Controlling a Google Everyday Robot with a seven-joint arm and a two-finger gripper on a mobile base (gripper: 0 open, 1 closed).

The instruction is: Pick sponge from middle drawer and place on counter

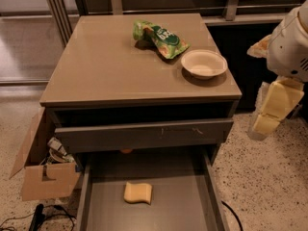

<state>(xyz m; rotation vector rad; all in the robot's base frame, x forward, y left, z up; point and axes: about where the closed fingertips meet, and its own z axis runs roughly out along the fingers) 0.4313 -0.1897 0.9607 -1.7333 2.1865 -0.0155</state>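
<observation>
The yellow sponge (138, 193) lies flat on the grey floor of the open middle drawer (192, 201), near its centre and a little to the left. The tan counter (110, 61) tops the grey cabinet. My gripper (270, 113), on the white arm with pale yellow pads, hangs in the air to the right of the cabinet. It is higher than the counter top, well away from the sponge, and holds nothing that I can see.
A green snack bag (160, 37) and a white bowl (203, 64) sit on the counter's back right part. A grey drawer front (144, 134) juts out above the open drawer. An open cardboard box (43, 172) with clutter stands on the floor at the left, with cables below it.
</observation>
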